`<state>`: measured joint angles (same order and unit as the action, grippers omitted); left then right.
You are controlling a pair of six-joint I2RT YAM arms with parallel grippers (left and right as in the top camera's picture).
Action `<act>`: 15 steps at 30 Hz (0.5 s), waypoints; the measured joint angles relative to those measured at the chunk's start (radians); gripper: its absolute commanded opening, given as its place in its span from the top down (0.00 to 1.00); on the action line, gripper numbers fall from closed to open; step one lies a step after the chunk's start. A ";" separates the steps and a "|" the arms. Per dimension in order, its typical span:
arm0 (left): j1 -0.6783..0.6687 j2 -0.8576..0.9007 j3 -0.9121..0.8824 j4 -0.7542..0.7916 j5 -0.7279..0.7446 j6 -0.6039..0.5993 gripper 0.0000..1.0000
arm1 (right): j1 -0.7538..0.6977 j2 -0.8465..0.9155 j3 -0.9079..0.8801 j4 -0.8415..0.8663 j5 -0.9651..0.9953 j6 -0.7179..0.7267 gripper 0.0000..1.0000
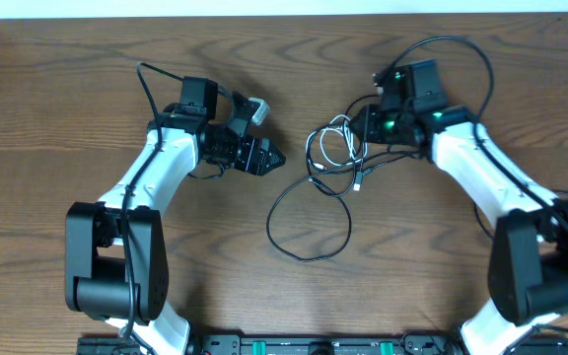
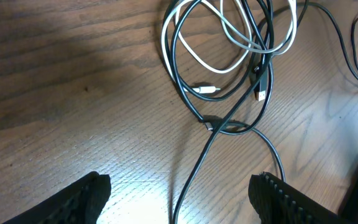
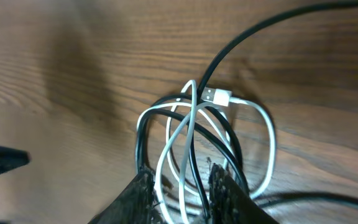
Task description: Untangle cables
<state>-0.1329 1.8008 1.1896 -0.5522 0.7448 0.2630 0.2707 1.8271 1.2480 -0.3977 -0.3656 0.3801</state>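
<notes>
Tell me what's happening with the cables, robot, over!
Left gripper open, empty. Right gripper closing on the cables. Black and white loops tangled together, not yet apart.

Bare brown wood-grain table [image 1: 47, 148]

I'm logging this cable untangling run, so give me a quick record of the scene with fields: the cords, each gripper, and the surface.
Surface: wooden table
Cords: black cord and white cord, looped together in one tangle
Left gripper: open, empty, beside the tangle
Right gripper: on the tangle, strands of both cords between narrow jaws; grip unclear
Task status: cords not yet separated
</notes>
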 measured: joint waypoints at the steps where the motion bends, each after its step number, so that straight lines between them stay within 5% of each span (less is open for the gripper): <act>1: 0.000 0.000 0.000 0.000 0.000 0.000 0.23 | 0.006 0.014 0.000 0.006 0.002 0.003 0.76; 15: 0.000 0.000 0.000 0.000 0.000 0.000 0.23 | 0.016 0.060 0.000 0.040 0.049 0.006 0.78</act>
<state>-0.1329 1.8008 1.1896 -0.5522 0.7448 0.2630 0.2867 1.8870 1.2480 -0.3580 -0.3168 0.3866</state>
